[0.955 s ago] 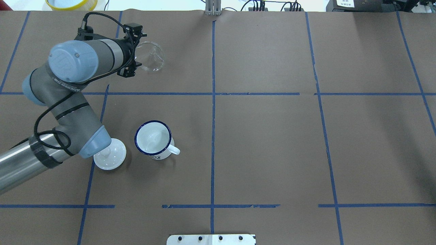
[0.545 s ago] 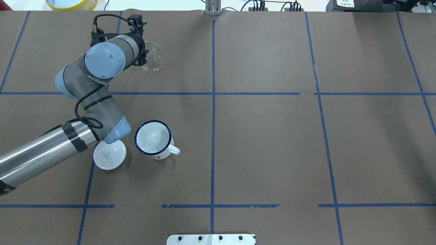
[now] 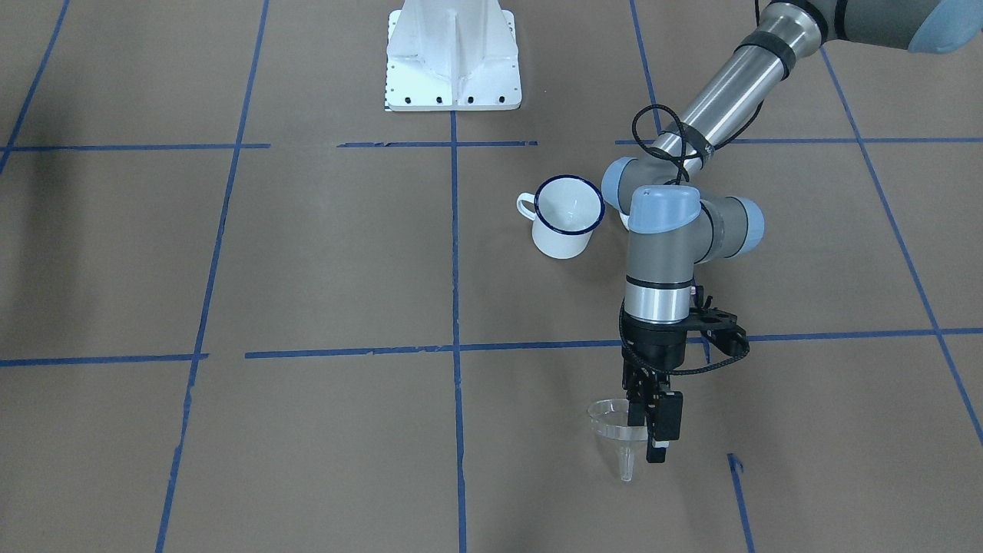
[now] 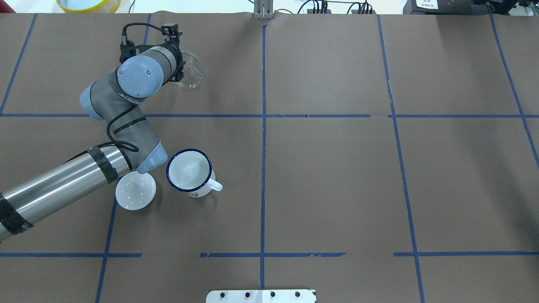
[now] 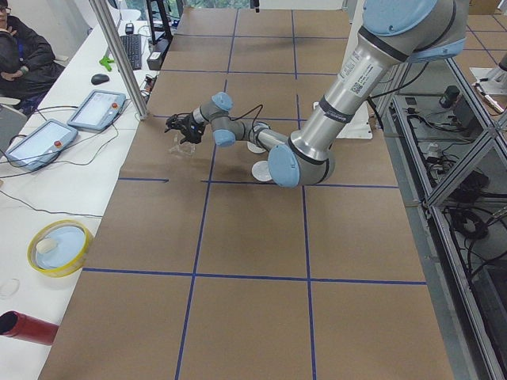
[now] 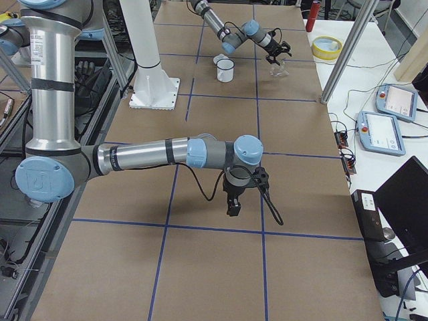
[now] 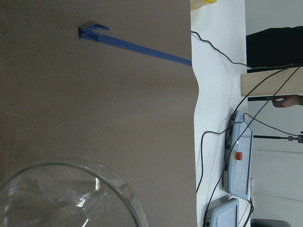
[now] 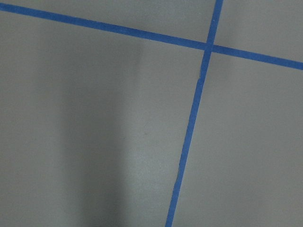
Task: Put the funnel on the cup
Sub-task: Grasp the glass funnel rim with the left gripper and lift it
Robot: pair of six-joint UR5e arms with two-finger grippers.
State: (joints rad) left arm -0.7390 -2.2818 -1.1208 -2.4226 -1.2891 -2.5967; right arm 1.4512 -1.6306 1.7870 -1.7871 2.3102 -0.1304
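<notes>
The clear funnel (image 3: 614, 428) stands upright with its spout down, on the table on the far left side. It also shows in the overhead view (image 4: 193, 69) and fills the lower left of the left wrist view (image 7: 61, 198). My left gripper (image 3: 650, 430) points down at a slant and is still wide open, starting to close at the funnel's rim. The white mug with a dark blue rim (image 4: 189, 172) stands upright and empty nearer the robot, also seen from the front (image 3: 565, 219), handle to the right in the overhead view. My right gripper (image 6: 234, 200) hovers low over bare table far off; I cannot tell its jaws.
A round white knobbed lid (image 4: 135, 190) lies just left of the mug, under my left forearm. A yellow-rimmed bowl (image 4: 88, 4) sits beyond the far table edge. The white robot base (image 3: 453, 57) stands at the near middle. Blue tape lines grid the brown table.
My left arm's elbow and wrist have swung right and toward the far edge, the wrist now tilted over the funnel. The funnel stays at about the same spot.
</notes>
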